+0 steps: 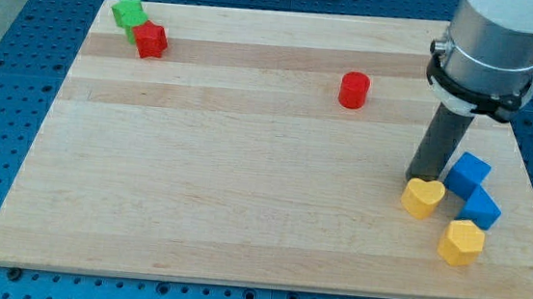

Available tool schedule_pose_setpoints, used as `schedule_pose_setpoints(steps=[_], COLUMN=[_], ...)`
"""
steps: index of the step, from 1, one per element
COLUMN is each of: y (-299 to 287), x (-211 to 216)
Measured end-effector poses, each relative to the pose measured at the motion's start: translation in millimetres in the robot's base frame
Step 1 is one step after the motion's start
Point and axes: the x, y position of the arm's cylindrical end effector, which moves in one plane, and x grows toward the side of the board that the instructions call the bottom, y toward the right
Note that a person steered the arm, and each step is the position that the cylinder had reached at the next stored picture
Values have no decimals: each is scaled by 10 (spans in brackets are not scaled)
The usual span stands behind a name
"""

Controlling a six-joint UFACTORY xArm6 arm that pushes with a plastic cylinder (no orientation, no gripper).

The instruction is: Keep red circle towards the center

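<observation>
Yellow hexagon (460, 243) — yellow heart (423, 197), red cylinder (353, 89)

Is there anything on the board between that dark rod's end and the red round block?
No. In the camera view, only bare wood lies between my tip and the red circle; the yellow heart sits just below the tip.

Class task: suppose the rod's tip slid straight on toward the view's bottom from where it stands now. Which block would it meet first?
My tip sits just above the yellow heart-shaped block, probably touching it, so that comes first; depth is unclear.
</observation>
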Motion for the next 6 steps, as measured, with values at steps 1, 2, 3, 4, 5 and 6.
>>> schedule_pose_setpoints(steps=[1,2,3,4,5,6], y=[0,20,68,-32,-518,-524], x=[-87,-641,-1164,-1314,-1592,-1593])
